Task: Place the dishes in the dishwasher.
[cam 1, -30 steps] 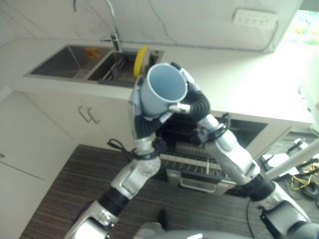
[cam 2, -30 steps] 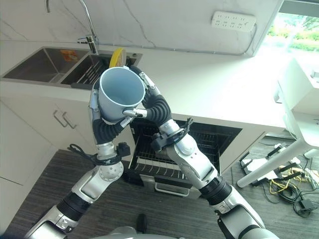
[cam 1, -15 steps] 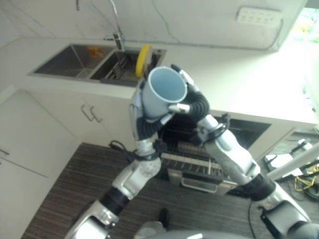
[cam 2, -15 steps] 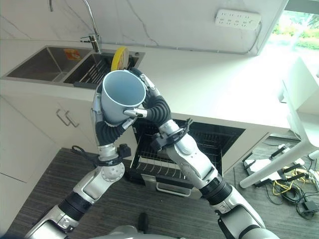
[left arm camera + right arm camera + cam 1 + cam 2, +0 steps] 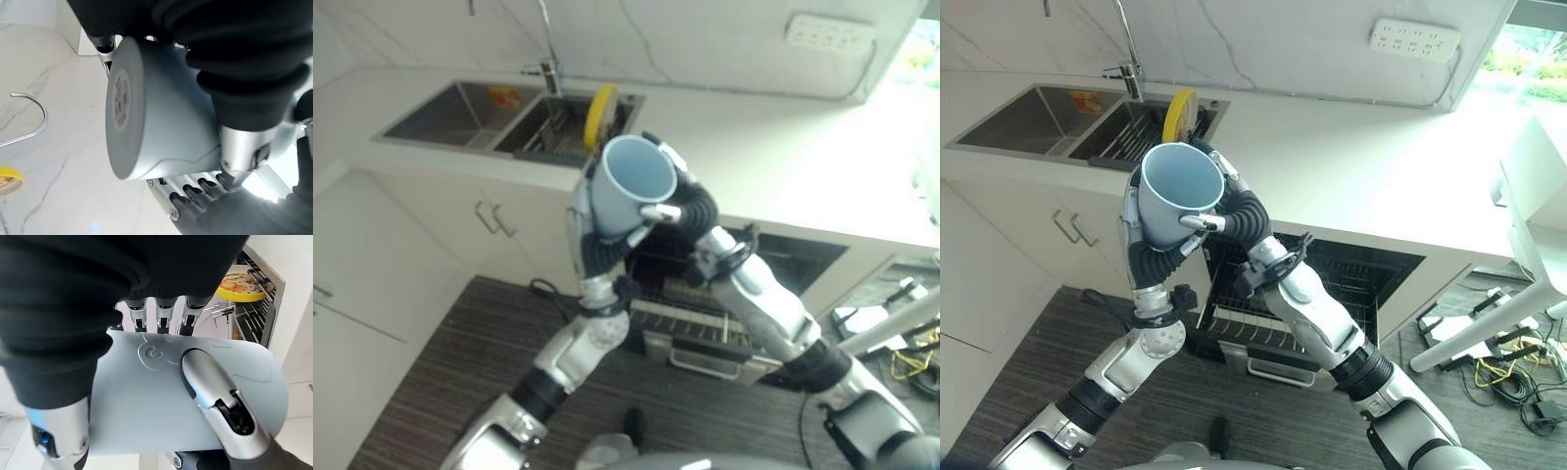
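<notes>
While both hands met at chest height above the open dishwasher (image 5: 1332, 284), items stood as follows. Sink (image 5: 1013, 117): 2 basins, 1 yellow plate (image 5: 1178, 110) upright in the nearer basin's rack. Left hand (image 5: 1136, 220): fingers curled round 1 pale blue cup (image 5: 1180, 191), mouth tilted up. Right hand (image 5: 1234, 201): fingers open, thumb resting on it. Dishwasher rack (image 5: 1253, 328): pulled out below.

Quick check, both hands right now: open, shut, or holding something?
Left hand: shut on the pale blue cup, fingers wrapped round its side.
Right hand: open against the same cup, thumb pressed against its wall.
</notes>
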Controlling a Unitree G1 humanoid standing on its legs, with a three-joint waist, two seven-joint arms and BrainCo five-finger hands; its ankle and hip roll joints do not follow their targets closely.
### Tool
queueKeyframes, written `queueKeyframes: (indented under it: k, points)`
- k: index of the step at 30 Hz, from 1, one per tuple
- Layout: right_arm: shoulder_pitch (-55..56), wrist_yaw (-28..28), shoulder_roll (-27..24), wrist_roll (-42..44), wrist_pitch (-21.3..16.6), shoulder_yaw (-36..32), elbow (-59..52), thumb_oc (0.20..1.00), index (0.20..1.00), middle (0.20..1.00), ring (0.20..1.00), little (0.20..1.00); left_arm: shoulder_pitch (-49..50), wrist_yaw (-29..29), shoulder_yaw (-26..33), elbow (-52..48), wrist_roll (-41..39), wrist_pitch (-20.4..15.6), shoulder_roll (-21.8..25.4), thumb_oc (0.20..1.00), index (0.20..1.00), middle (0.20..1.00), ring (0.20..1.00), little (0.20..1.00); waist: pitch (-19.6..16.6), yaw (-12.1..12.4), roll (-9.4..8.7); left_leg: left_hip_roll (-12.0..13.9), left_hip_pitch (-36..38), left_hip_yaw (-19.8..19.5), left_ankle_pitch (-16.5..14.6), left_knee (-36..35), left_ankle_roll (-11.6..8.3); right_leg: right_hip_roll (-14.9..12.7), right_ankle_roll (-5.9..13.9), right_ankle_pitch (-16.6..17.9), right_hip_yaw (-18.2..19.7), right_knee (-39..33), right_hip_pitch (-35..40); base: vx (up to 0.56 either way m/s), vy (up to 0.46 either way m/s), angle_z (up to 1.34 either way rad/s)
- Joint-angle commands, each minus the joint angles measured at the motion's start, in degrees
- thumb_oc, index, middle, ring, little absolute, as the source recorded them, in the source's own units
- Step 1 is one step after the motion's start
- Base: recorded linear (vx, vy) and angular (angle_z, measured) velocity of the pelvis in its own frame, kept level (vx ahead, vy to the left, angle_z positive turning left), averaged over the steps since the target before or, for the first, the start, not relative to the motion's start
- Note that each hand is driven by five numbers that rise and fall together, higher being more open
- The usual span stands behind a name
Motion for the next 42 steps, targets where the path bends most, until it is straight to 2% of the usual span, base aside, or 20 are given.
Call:
queueKeyframes:
  k: [1,3,4,5,23,24,25,33,39,42]
  points:
    - [-7.84,2.71,3.93,0.67,-1.21,1.6,-1.96,1.0,1.0,1.0,1.0,1.0,-5.57,-1.21,-4.98,1.58,4.95,-1.37,-0.2,0.2,0.2,0.2,0.2,0.2,-0.23,1.89,-1.49,6.16,5.35,-0.94,-10.09,2.47,-4.87,-5.8,3.48,-1.48,2.51,3.65,-3.1,-0.01,-0.006,0.15]
    - [-8.12,3.06,3.92,0.38,-1.26,1.88,-1.76,1.0,1.0,1.0,1.0,1.0,-5.7,-1.36,-5.13,1.6,5.05,-1.33,-0.14,0.2,0.2,0.2,0.2,0.2,-0.19,1.9,-1.47,6.19,5.4,-0.9,-10.11,2.47,-4.85,-5.81,3.46,-1.48,2.5,3.7,-3.11,-0.01,-0.005,0.1]
    - [-8.28,3.02,3.91,0.18,-1.5,2.04,-1.63,0.526,0.526,0.526,0.526,0.526,-5.8,-1.39,-5.26,1.71,5.02,-1.29,-0.09,0.2,0.2,0.2,0.2,0.2,-0.21,1.92,-1.47,6.19,5.43,-0.94,-10.1,2.44,-4.84,-5.78,3.44,-1.48,2.55,3.69,-3.11,0.0,0.0,0.0]
    - [-8.47,2.95,3.86,-0.12,-1.71,2.12,-1.57,0.2,0.2,0.2,0.2,0.2,-5.85,-1.17,-5.49,2.19,5.27,-1.42,-0.18,0.2,0.2,0.2,0.2,0.2,-0.29,1.91,-1.52,6.24,5.46,-0.87,-10.12,2.41,-4.86,-5.77,3.45,-1.49,2.52,3.63,-3.07,0.0,0.0,0.0]
    - [-9.57,0.88,4.29,0.26,-1.9,1.83,-1.04,0.2,0.2,0.2,0.2,0.2,-6.0,-2.52,-6.74,4.65,5.88,-0.45,-0.22,0.203,0.203,0.203,0.203,0.203,-0.1,1.97,-1.33,6.14,5.47,-1.04,-10.16,2.53,-4.7,-5.75,3.29,-1.64,2.73,3.87,-3.09,0.0,0.0,0.0]
    - [-9.5,0.34,4.27,0.34,-2.16,1.75,-1.01,0.2,0.2,0.2,0.2,0.2,-5.96,-2.99,-6.76,4.73,5.95,-0.42,-0.14,0.736,0.736,0.736,0.736,0.736,-0.1,1.97,-1.28,6.14,5.51,-1.03,-10.17,2.5,-4.69,-5.76,3.3,-1.64,2.73,3.83,-3.06,0.0,0.0,0.0]
    - [-9.46,-0.17,4.31,0.47,-2.38,1.68,-0.98,0.2,0.2,0.2,0.2,0.2,-5.96,-3.5,-6.86,4.84,5.55,-0.3,-0.07,1.0,1.0,1.0,1.0,1.0,-0.1,1.96,-1.24,6.14,5.54,-1.03,-10.15,2.47,-4.7,-5.74,3.31,-1.61,2.72,3.82,-3.03,0.0,0.0,0.0]
    - [-7.0,-10.11,4.94,-0.97,-9.3,-2.38,-0.11,0.2,0.2,0.2,0.2,0.2,-5.4,-3.3,-7.05,5.57,5.26,1.48,-0.07,1.0,1.0,1.0,1.0,1.0,0.02,1.09,-0.63,6.42,5.86,-0.27,-9.92,2.29,-4.62,-5.82,3.33,-1.59,2.68,3.94,-3.02,0.0,0.0,0.0]
    - [-3.42,-14.6,4.15,-2.15,-11.81,-6.14,-0.24,0.2,0.2,0.2,0.2,0.2,-4.72,-2.71,-5.93,4.91,4.96,2.73,0.22,1.0,1.0,1.0,1.0,1.0,0.27,-0.05,-0.16,6.53,6.29,0.54,-9.93,2.3,-4.47,-5.86,3.28,-1.62,3.05,4.04,-2.99,0.0,0.0,0.0]
    - [-0.47,-15.74,3.64,-2.1,-14.24,-8.15,0.76,0.2,0.2,0.2,0.2,0.2,-4.22,-2.32,-5.18,4.73,4.82,3.33,0.29,1.0,1.0,1.0,1.0,1.0,0.4,-0.98,0.14,6.68,6.83,1.13,-9.84,2.06,-4.38,-5.81,3.27,-1.54,3.4,3.94,-2.92,0.0,0.0,0.0]
